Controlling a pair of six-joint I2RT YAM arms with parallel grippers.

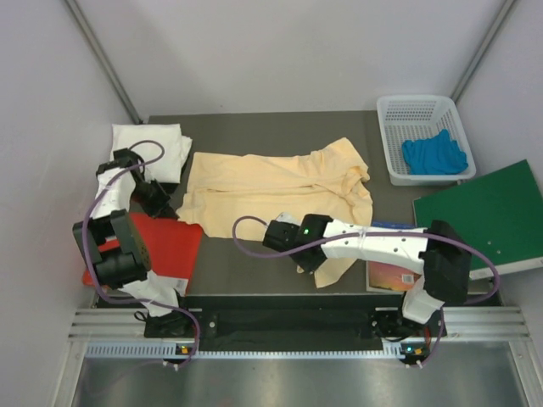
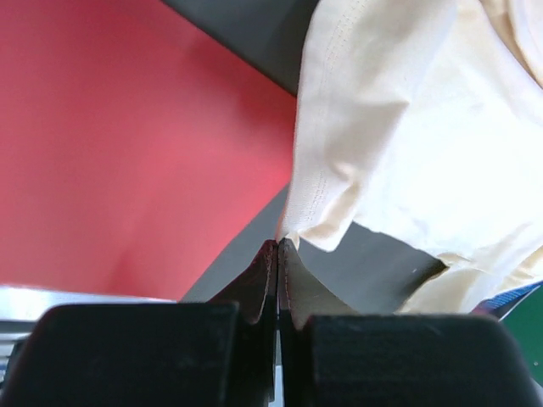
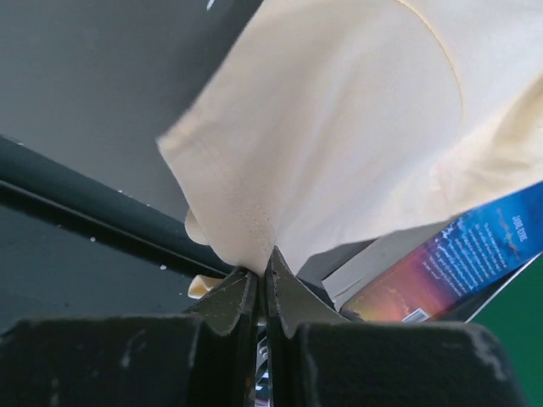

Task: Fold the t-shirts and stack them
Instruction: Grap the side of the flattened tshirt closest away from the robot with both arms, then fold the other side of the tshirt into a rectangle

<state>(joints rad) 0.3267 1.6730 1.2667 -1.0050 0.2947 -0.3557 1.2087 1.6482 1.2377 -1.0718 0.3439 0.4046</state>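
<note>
The peach shirt (image 1: 271, 178) lies spread across the middle of the dark surface (image 1: 254, 264) in the top view, rumpled, with its collar toward the right and one flap hanging toward the lower centre. The left hand (image 2: 278, 248) is closed on the shirt's lower-left corner. In its wrist view the hemmed edge runs down to the meeting fingertips, and the cloth lifts away to the upper right. The right hand (image 3: 265, 259) is closed on the shirt's lower edge near the middle of the top view. In its wrist view the cloth gathers into folds where the tips pinch it.

The white shirt (image 1: 148, 146) sits folded in the upper left of the top view, just beside the peach one. A red folder (image 1: 174, 242) lies at the lower left, under the left arm and touching the peach shirt's corner.

A book (image 3: 450, 259) with a blue and orange cover lies beneath the right arm. White lines of print show on its blue part, too small to read. A green folder (image 1: 488, 212) lies tilted at the right edge. Above it stands a white mesh basket (image 1: 416, 108) holding a crumpled blue cloth (image 1: 434, 154).
</note>
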